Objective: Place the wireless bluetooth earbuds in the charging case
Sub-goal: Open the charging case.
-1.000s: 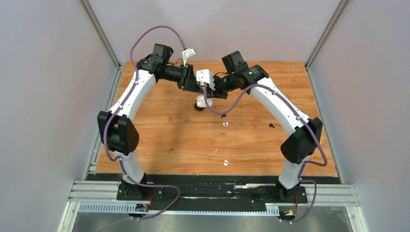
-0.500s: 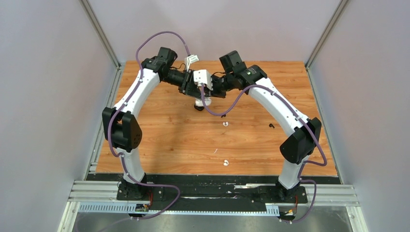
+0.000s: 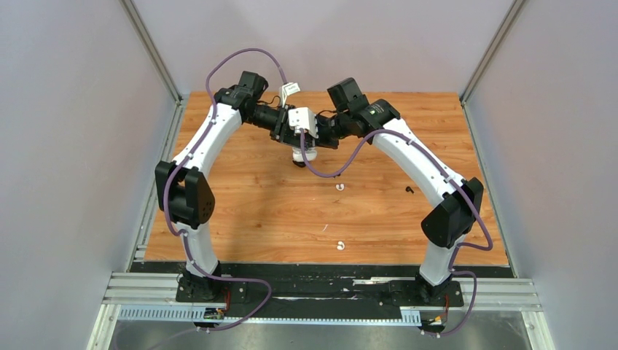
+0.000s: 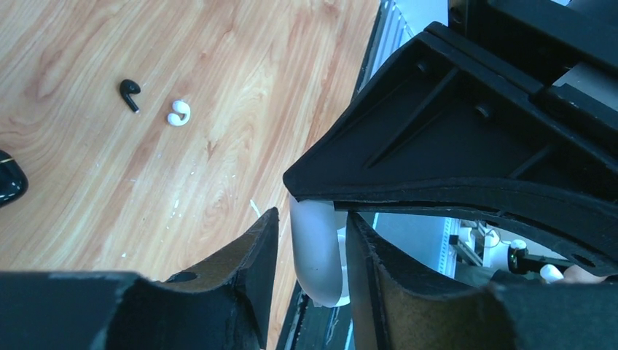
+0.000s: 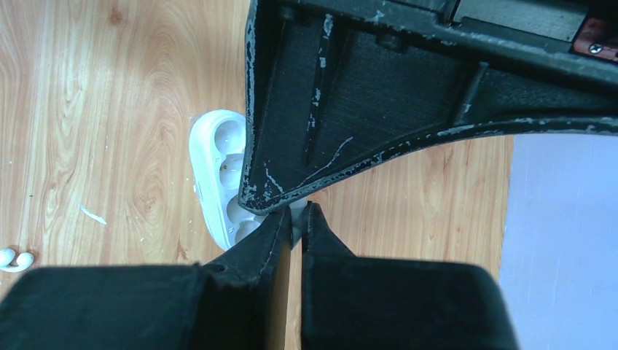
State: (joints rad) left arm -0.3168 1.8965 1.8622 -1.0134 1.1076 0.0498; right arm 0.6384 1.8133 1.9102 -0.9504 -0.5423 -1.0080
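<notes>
The white charging case is held open above the back middle of the table, its empty sockets showing in the right wrist view. My left gripper is closing on its rounded body. My right gripper is shut on a thin white edge of the same case. From above, both grippers meet over the case. Loose earbuds lie on the wood: two white ones and two black ones. The left wrist view shows a black bud beside a white bud.
A black case pokes in at the left edge of the left wrist view. Grey walls close in the wooden table on three sides. A black strip and metal rails run along the near edge by the arm bases.
Both wrists have barely moved over the case. The left jaws have narrowed onto it. The earbuds on the table have not moved.
</notes>
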